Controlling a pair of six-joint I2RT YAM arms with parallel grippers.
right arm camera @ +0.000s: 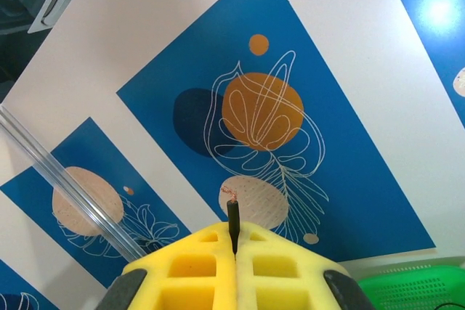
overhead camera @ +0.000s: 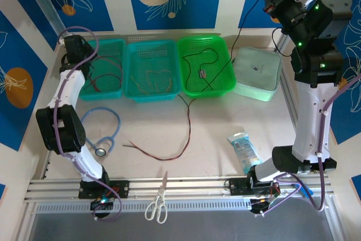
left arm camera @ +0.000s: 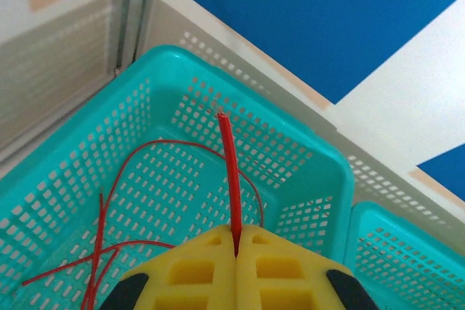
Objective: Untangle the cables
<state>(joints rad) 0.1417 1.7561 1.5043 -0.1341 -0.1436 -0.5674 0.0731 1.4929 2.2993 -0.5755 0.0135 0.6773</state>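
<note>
Yellow fingertips [left arm camera: 196,266] of the left end effector [left arm camera: 236,234] are pressed together, clamped on a red cable [left arm camera: 231,172]. Its cut end sticks straight up from the seam between them. From the left wrist, the rest of that red cable lies in loose loops on the perforated floor of a teal basket [left arm camera: 305,150] below. From above, the left end effector [overhead camera: 79,49] hovers over the back left corner of this leftmost teal basket [overhead camera: 115,91], the red cable [overhead camera: 104,80] curled inside.

Over on the right, the arm is raised high. The right end effector [right arm camera: 235,241] is also closed, gripping a black cable [right arm camera: 232,215] whose short stub shows bare copper at the tip, against the blue patterned wall. In the top view, the right end effector [overhead camera: 271,4] sits well above the surface [overhead camera: 214,134]. The black cable [overhead camera: 240,29] drops from it to the green basket [overhead camera: 225,86], where more black cable loops around.

3 baskets stand side by side along the back. The middle teal basket [overhead camera: 169,95] holds a tan cable [overhead camera: 155,77]. A dark cable [overhead camera: 169,156] comes off the front edge between the middle and green baskets and curves across the open surface; I cannot tell if it joins the black one.

Also down there: a light-blue stethoscope [overhead camera: 110,134] near the left arm, scissors [overhead camera: 158,198] on the front rail, a blue packet [overhead camera: 243,148] by the right arm, and a pale lidded box [overhead camera: 256,74] right of the green basket.
</note>
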